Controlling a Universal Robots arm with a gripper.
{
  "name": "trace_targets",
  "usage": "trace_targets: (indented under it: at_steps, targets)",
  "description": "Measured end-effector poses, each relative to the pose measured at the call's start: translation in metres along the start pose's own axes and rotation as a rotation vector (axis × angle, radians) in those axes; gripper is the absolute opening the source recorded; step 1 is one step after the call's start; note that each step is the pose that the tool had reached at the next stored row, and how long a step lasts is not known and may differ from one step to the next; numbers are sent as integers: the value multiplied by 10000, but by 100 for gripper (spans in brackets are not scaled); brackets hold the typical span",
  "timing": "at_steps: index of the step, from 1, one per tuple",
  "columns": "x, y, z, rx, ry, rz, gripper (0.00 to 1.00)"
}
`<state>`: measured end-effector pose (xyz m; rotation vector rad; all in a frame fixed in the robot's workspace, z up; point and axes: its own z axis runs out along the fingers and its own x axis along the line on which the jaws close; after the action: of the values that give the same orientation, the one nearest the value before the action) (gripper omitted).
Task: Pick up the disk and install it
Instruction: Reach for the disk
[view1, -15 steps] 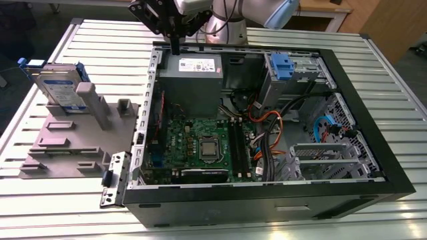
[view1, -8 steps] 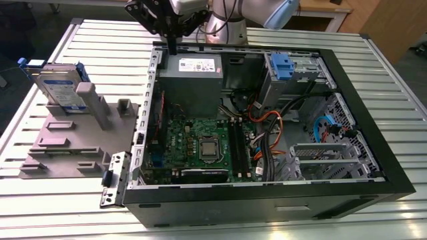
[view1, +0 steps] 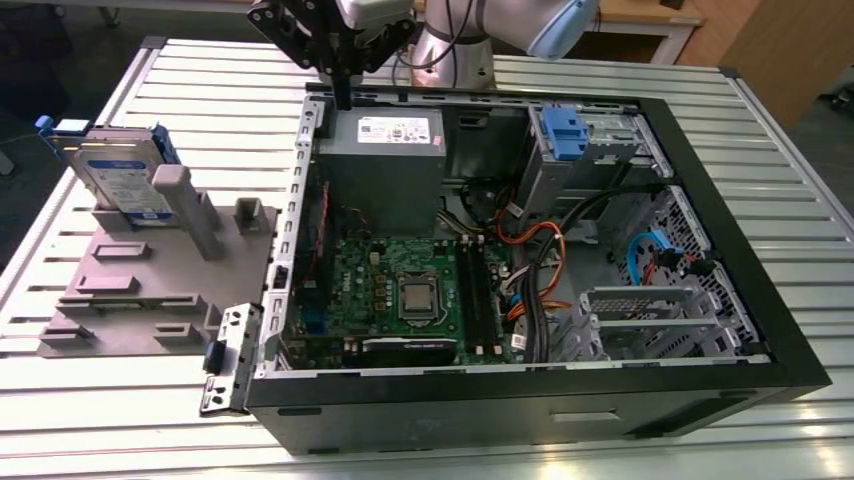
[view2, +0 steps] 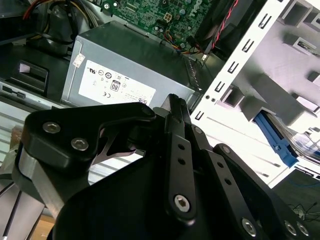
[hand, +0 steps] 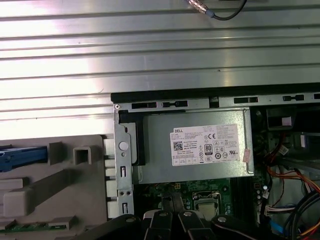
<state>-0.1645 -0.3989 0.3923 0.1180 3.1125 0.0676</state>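
The end effector (view1: 344, 97) hangs over the far left corner of the open computer case (view1: 727, 230), directly above the far edge of the power supply (view1: 380, 150). Its fingers are drawn together to a narrow point and carry nothing. The disk (view1: 118, 178) is outside the case, standing on edge in a grey holder (view1: 140, 275) on the bench (view1: 747, 100). It lies well apart from the end effector, toward the exterior view's left and somewhat nearer to that camera, with the case wall between the two. The disk appears to stand with its long axis roughly upright, leaning slightly, and its labelled broad face is turned toward the near side. Blue rails show at both upper corners, which suggests the rails run up the side edges. Nothing touches the disk, so the pick-up is judged not yet begun.
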Motion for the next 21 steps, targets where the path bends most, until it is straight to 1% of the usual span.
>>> trace_targets:
  at_steps: [15, 21]
  targets:
    - [32, -2, -1, 0, 0, 1, 11]
    - [84, -6, -2, 0, -1, 0, 11]
